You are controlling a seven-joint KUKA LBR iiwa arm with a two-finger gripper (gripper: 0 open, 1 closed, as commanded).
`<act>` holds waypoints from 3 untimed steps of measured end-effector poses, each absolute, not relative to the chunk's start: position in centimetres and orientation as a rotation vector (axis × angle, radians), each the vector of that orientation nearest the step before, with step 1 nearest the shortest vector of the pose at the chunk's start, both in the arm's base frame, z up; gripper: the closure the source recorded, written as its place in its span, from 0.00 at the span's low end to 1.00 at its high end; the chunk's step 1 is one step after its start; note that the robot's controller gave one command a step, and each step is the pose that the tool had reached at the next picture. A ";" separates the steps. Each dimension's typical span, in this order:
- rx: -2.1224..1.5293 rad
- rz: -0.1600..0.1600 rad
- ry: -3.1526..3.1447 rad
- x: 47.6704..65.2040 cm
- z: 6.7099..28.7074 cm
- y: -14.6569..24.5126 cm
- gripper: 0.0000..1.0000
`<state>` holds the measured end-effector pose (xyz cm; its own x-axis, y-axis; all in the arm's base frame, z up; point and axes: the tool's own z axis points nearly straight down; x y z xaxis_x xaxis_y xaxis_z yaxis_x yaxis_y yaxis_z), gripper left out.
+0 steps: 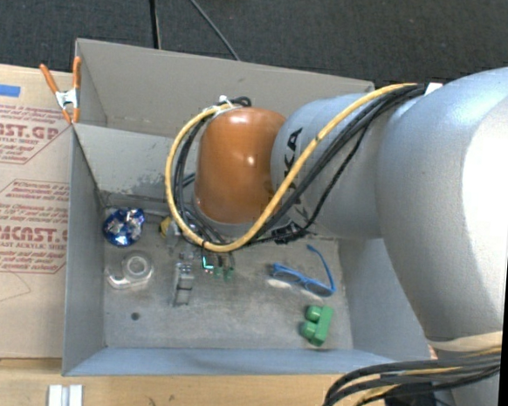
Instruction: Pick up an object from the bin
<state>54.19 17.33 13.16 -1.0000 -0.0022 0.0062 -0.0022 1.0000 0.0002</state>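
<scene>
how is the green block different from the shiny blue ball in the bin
The green block is a plain, flat green; the blue ball glints with pale patches. The green block looks angular and lumpy, while the blue ball looks rounded. The green block lies at the near right of the bin floor, and the blue ball at the far left, close under the sloping wall. Both are small, loose, and apart from their neighbours.

One each: blue ball (pixel 123 225), clear ring (pixel 130 270), blue glasses (pixel 304 277), green block (pixel 316 324).

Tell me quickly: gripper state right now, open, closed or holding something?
Gripper: cannot be told; it hangs low over the bin floor, right of a clear round piece.
</scene>
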 end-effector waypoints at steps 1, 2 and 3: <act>0.025 -0.003 -3.139 55.3 6.6 22.3 0.00; 0.019 -0.001 -3.142 55.5 7.0 22.0 1.00; 0.223 -0.003 -3.142 54.3 24.6 20.6 1.00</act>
